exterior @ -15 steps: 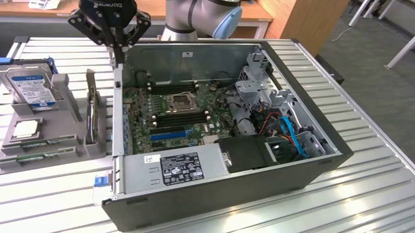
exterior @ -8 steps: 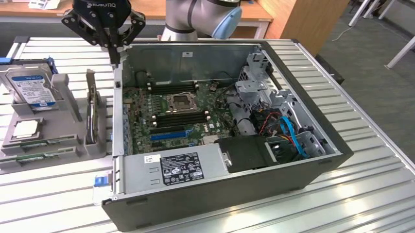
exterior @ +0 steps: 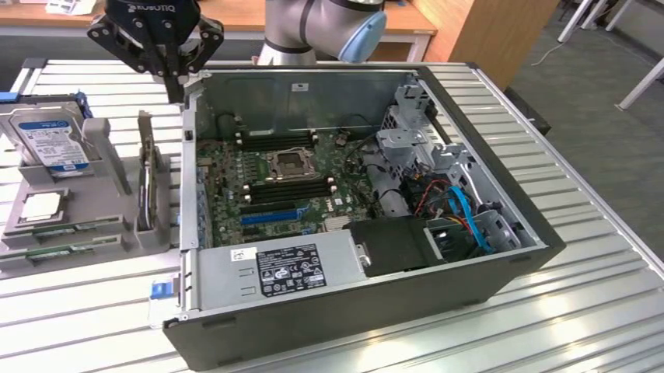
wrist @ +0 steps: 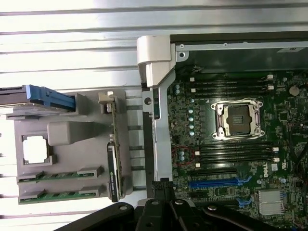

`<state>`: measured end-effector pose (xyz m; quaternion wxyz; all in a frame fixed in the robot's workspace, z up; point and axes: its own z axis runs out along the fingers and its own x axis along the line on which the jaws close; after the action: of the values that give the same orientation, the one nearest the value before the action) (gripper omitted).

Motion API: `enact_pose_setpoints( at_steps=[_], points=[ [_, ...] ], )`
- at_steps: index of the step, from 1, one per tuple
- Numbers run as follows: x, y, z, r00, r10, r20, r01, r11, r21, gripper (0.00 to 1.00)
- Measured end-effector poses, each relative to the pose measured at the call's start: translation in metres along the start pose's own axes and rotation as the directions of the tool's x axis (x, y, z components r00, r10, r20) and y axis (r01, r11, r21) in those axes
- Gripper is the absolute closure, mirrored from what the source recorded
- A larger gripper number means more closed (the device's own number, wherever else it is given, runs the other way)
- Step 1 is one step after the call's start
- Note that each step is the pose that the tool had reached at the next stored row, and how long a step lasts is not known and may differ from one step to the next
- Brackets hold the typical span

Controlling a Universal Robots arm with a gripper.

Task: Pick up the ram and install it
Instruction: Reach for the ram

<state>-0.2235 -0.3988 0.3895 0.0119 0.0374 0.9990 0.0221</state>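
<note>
Two green ram sticks (exterior: pixel 61 231) lie side by side in the front slots of a grey holder (exterior: pixel 104 167), at the exterior view's left; the wrist view has the ram sticks (wrist: pixel 60 175) there too. My gripper (exterior: pixel 174 81) hangs shut and empty over the far left corner of the open computer case (exterior: pixel 518 233), well away from the ram. In the wrist view the gripper (wrist: pixel 162 186) tips sit over the case's edge. The motherboard (exterior: pixel 275 183) has empty black memory slots (wrist: pixel 236 151) on either side of the processor socket (wrist: pixel 238 118).
The holder also carries a hard drive (exterior: pixel 47 140) with a blue-white label, a square silver processor chip (exterior: pixel 42 206) and a card standing on edge (exterior: pixel 151 183). A power supply (exterior: pixel 285 268) and blue cables (exterior: pixel 467 214) fill the case's near side. The table is slatted metal.
</note>
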Motion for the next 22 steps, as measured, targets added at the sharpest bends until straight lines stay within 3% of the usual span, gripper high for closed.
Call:
enact_pose_setpoints(
  at_steps=[22],
  points=[
    [0.035,-0.0027,0.0013,1.0,0.0,-0.0015,0.0,1.0,0.0001,0.9]
  ],
)
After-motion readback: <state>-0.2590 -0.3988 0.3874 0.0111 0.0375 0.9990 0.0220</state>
